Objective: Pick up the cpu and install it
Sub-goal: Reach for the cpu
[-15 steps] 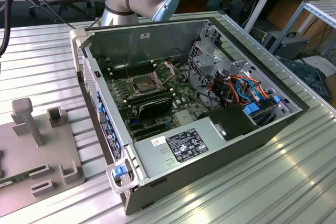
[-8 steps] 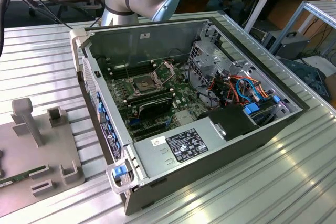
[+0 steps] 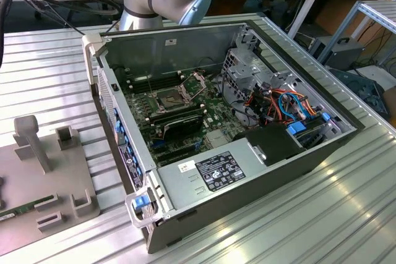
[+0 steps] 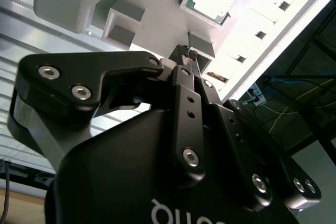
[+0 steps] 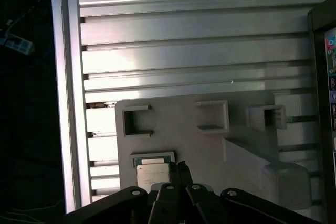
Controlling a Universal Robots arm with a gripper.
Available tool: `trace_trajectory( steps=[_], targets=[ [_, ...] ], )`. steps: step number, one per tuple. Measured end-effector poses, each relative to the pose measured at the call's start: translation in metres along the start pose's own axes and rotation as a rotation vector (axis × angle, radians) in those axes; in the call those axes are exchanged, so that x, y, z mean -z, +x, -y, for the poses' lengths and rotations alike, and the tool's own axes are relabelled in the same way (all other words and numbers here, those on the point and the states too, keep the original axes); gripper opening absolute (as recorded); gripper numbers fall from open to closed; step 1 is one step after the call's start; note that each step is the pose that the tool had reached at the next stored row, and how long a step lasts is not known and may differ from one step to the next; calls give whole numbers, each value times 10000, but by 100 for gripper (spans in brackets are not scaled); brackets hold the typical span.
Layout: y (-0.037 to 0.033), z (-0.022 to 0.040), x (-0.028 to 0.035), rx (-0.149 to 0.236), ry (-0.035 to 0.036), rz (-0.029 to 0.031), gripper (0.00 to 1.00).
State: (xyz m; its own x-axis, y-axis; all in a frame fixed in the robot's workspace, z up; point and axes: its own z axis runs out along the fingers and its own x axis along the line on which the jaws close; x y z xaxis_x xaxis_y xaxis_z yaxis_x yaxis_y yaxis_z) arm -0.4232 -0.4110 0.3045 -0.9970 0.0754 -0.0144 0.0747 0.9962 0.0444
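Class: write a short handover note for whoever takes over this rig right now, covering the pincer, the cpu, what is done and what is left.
The pincer is shut and empty, over the grey tray, close beside the cpu.
The cpu lies flat in its nest on the tray, not gripped.
The socket sits in the open case with its plate lifted.
Done: nothing yet.
Left: both the pick-up and the install.
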Motion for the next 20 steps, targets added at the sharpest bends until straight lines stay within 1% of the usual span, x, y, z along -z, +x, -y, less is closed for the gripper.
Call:
trace_trajectory(
  steps=[2, 4, 10, 17, 20],
  targets=[
    [-2, 14, -2, 2, 1, -2, 11],
    [-5, 60, -11, 1, 2, -2, 11],
    [-12, 165, -29, 1, 2, -3, 11],
    [-21, 282, -59, 2, 1, -2, 11],
    [-22, 316, -79, 2, 1, -1, 11]
  ],
)
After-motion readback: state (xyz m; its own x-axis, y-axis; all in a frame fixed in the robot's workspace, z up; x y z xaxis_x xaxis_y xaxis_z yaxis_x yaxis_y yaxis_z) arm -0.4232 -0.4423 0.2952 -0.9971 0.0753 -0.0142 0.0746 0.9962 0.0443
